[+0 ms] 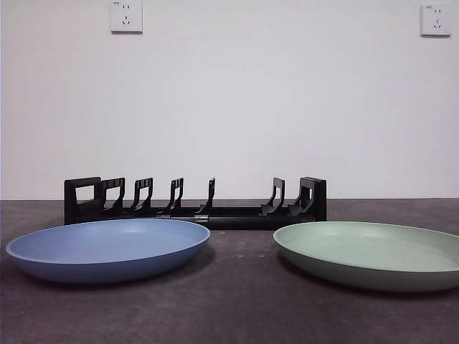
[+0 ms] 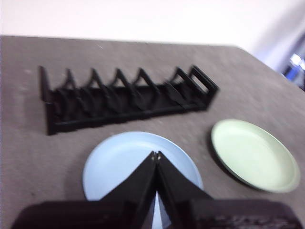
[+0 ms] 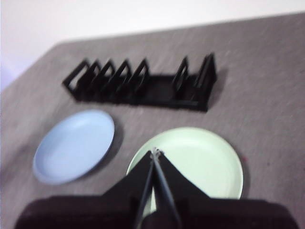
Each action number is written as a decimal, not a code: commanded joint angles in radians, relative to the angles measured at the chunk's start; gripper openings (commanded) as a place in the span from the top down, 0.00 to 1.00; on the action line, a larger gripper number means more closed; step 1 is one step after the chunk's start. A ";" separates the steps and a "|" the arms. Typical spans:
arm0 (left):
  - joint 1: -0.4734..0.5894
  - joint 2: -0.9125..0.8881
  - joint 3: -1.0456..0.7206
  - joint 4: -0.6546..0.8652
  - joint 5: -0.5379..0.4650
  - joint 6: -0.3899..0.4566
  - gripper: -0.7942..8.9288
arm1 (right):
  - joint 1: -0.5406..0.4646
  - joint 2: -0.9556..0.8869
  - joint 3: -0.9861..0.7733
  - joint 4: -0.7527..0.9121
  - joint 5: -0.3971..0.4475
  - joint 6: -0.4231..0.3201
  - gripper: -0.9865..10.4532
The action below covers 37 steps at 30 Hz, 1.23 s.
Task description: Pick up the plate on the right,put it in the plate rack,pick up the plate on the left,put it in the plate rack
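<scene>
Lying flat on the dark table (image 1: 237, 315), well apart: green plate (image 1: 373, 254) on the right, blue plate (image 1: 107, 247) on the left, both just near of the rack (image 1: 197, 204), touching neither it nor each other. Stood empty along the far side, every slot of the rack free, with a wider gap toward its right end. Judged stiff, light and smooth, probably hard plastic; likely slippery at the shallow sloped wall, unlikely to bend, liable to skid on the table if nudged from the side. Best taken at the raised rim, one jaw over the lip and one under it, on the near edge where the wall lifts clear of the table; a hold on the flat middle looked impossible. Hung above the green plate, not touching it: right gripper (image 3: 155, 151), jaws closed tip to tip, holding nothing. Hung likewise above the blue plate: left gripper (image 2: 156, 154), jaws pressed together at the tips, empty, clear of the surface. Needed opening before either rim could be taken. No plate lifted yet; nothing racked.
</scene>
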 commanded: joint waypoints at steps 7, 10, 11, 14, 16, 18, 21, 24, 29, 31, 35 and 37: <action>-0.042 0.102 0.229 -0.176 0.033 0.138 0.93 | 0.000 0.128 0.177 -0.206 -0.043 -0.154 0.92; -0.061 0.122 0.274 -0.206 0.033 0.154 0.93 | 0.000 0.142 0.211 -0.233 -0.043 -0.155 0.92; -0.067 0.128 0.282 -0.211 0.033 0.162 0.92 | 0.000 0.142 0.219 -0.241 -0.043 -0.158 0.92; -0.082 0.139 0.288 -0.218 0.033 0.169 0.92 | 0.001 0.148 0.240 -0.256 -0.043 -0.159 0.92; -0.090 0.146 0.288 -0.227 0.033 0.179 0.93 | 0.001 0.149 0.250 -0.268 -0.043 -0.168 0.92; -0.095 0.151 0.288 -0.236 0.033 0.187 0.93 | 0.001 0.154 0.254 -0.270 -0.043 -0.168 0.92; -0.100 0.158 0.288 -0.236 0.033 0.187 0.92 | 0.001 0.154 0.255 -0.274 -0.043 -0.168 0.92; -0.100 0.164 0.288 -0.235 0.034 0.187 0.92 | 0.001 0.154 0.255 -0.274 -0.043 -0.168 0.91; -0.101 0.170 0.288 -0.232 0.039 0.187 0.78 | 0.001 0.154 0.256 -0.272 -0.043 -0.167 0.83; -0.105 0.172 0.288 -0.230 0.045 0.188 0.51 | 0.001 0.154 0.256 -0.272 -0.043 -0.165 0.70; -0.115 0.172 0.288 -0.230 0.044 0.215 0.24 | 0.001 0.157 0.256 -0.272 -0.043 -0.141 0.47; -0.123 0.172 0.288 -0.230 0.044 0.231 0.24 | 0.001 0.163 0.256 -0.273 -0.043 -0.128 0.41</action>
